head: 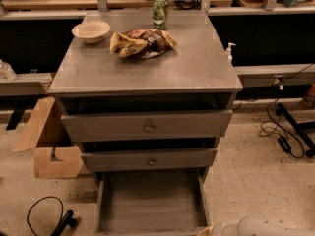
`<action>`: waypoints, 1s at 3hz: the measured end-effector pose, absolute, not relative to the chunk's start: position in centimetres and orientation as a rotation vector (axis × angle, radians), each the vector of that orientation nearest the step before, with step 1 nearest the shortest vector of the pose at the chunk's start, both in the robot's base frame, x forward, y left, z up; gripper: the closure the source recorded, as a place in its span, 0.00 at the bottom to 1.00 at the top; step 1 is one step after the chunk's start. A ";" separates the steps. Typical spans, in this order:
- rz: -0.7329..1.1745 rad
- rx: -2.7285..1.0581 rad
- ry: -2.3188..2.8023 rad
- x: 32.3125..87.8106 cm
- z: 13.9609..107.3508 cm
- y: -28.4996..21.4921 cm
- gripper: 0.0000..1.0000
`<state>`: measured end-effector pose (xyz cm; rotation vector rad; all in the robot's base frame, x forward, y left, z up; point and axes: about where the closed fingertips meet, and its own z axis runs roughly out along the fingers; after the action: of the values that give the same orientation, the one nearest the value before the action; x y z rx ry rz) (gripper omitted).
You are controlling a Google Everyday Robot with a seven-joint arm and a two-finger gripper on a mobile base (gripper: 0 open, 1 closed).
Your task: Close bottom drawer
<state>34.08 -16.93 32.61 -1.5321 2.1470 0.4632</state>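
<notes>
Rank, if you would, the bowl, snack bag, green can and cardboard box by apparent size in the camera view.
1. cardboard box
2. snack bag
3. bowl
4. green can
Bowl and can are fairly close.
The gripper sits at the bottom edge, right of the open bottom drawer.

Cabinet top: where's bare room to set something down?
Front half of the cabinet top is bare, also the right side past the chip bag. Back-left is crowded: bowl, bag, can. The open bottom drawer is bare inside. End effector sits at its front-right corner.
</notes>
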 end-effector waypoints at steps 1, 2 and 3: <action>0.508 -1.524 2.155 34.1 29.9 -15.9 1.00; 0.579 -1.525 2.156 35.0 23.4 -15.2 1.00; 0.645 -1.511 2.149 35.8 17.8 -14.8 1.00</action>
<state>35.77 -14.76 17.77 -1.5110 2.1491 0.6449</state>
